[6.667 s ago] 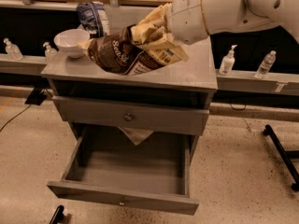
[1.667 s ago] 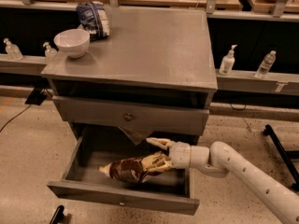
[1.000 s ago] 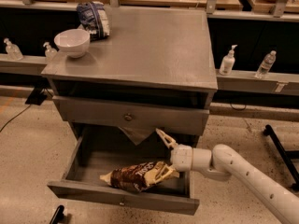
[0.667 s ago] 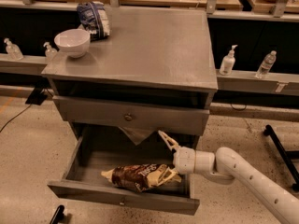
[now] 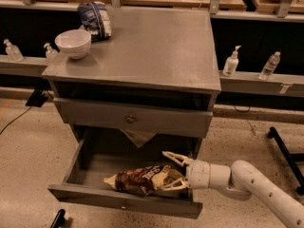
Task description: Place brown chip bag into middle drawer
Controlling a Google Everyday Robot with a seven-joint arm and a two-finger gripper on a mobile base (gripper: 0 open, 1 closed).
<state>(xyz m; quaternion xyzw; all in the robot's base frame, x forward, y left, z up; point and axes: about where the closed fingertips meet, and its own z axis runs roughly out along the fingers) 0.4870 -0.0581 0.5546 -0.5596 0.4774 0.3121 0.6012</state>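
Pincer first: my gripper (image 5: 166,170) reaches in from the right and sits low over the right end of the middle drawer (image 5: 95,197). Its two fingers (image 5: 175,157) are spread apart, clamped on nothing. One is raised toward the far side. The other lies along the near edge of the brown chip bag (image 5: 137,179), touching it or just beside it; I cannot tell which.

The bag lies on its side on the drawer floor, close behind the drawer front. Its dark printed face is up, one pale end points left and the other sits between my fingers. The drawer is pulled well out, below the shut upper drawer (image 5: 128,119). On the cabinet top, the white bowl (image 5: 72,42) and the blue-and-white bag (image 5: 95,15) stand well apart from all this.

I judge the bag light, soft and crackly. Its slick film would slide under a loose pinch, and the chips inside would break under a hard one. If I needed it again, I would close gently across the gathered pale end nearest me. It looks placed.
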